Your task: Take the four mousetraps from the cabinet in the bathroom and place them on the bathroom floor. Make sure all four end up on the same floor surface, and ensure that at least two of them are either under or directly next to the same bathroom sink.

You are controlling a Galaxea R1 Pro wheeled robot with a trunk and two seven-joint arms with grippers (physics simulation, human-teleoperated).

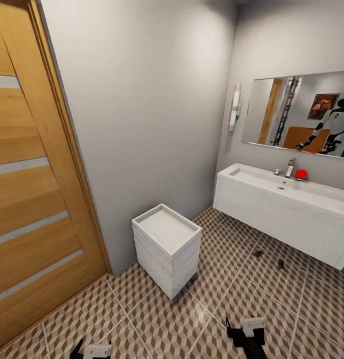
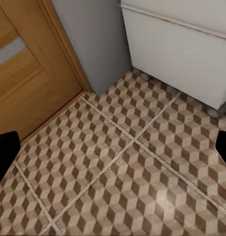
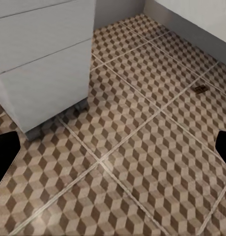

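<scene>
While the head view looks down across the bathroom floor [image 1: 157,319] with its cube-patterned tiles, two mousetraps lie on it just in front of the bathroom sink [image 1: 271,187]; one mousetrap [image 1: 258,253] sits near the vanity's base, and a second mousetrap [image 1: 281,264] lies close beside it, toward the right; both are too small to make out in detail. A small white drawer unit [image 1: 167,247] stands against the grey wall, between the wooden door [image 1: 32,189] and the sink; a red object [image 1: 301,174] rests on the basin beside the chrome tap [image 1: 290,168], and a mirror [image 1: 299,114] hangs above. At the bottom edge of the head view the left end effector [image 1: 94,350] and right end effector [image 1: 247,333] both hang low over the tiles; in each wrist view the dark fingertips [image 2: 6,150] [image 3: 5,150] sit at opposite edges with bare floor between them, so both end effectors are spread wide and carry nothing; the right wrist view also catches one mousetrap as a small dark spot on a tile.
</scene>
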